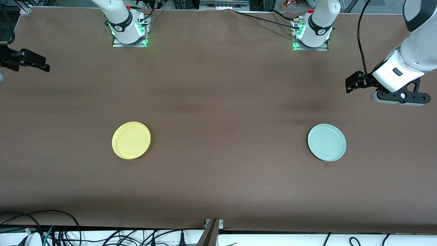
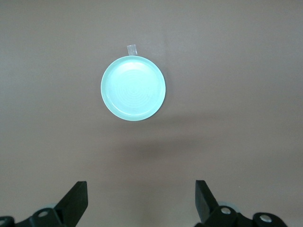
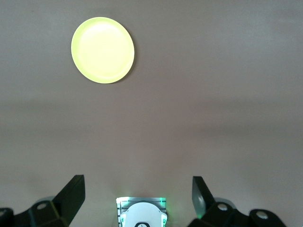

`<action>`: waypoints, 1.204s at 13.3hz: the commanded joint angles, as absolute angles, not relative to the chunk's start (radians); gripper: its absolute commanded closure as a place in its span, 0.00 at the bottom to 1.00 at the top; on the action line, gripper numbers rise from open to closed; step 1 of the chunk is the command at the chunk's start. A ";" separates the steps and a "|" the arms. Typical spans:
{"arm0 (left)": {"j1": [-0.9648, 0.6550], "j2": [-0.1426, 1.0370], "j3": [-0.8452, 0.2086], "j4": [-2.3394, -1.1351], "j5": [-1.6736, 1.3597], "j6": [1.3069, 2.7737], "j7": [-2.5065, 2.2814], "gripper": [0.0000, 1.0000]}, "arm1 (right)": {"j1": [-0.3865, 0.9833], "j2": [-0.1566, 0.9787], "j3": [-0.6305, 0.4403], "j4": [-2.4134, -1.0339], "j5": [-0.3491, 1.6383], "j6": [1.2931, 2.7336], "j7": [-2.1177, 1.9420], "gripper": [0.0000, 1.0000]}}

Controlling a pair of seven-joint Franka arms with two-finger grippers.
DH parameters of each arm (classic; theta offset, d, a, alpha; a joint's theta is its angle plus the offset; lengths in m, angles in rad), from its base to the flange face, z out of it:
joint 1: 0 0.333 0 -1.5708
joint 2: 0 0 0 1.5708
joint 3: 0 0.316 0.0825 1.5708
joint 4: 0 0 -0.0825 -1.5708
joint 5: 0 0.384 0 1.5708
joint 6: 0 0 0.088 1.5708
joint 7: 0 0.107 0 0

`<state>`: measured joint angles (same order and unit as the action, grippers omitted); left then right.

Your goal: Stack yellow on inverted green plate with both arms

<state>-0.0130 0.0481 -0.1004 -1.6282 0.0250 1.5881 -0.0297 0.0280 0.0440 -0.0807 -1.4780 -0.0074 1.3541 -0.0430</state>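
Note:
The yellow plate (image 1: 131, 140) (image 3: 102, 50) lies flat on the brown table toward the right arm's end, rim up. The pale green plate (image 1: 326, 142) (image 2: 133, 88) lies flat toward the left arm's end and also looks rim up, with faint rings on its upper face. The two plates are far apart, about level with each other. My left gripper (image 1: 353, 82) (image 2: 142, 187) hangs high over bare table near the left arm's end, open and empty. My right gripper (image 1: 42, 66) (image 3: 138, 182) hangs high over the table at the right arm's end, open and empty.
A small piece of tape (image 2: 132, 48) (image 1: 326, 165) lies on the table just beside the green plate. The two arm bases (image 1: 129, 29) (image 1: 311, 34) stand along the table's back edge. Cables (image 1: 51, 232) run below the front edge.

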 commanded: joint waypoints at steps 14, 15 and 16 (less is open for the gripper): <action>-0.006 0.083 -0.109 -1.586 0.011 1.506 -0.028 0.00 | 0.025 0.040 -0.075 -1.482 -0.005 1.354 -0.041 0.00; -0.006 0.083 -0.107 -1.586 0.021 1.506 -0.014 0.00 | 0.025 0.040 -0.075 -1.482 -0.005 1.353 -0.041 0.00; -0.006 0.093 -0.106 -1.588 0.023 1.505 -0.015 0.00 | 0.025 0.040 -0.075 -1.482 -0.005 1.353 -0.041 0.00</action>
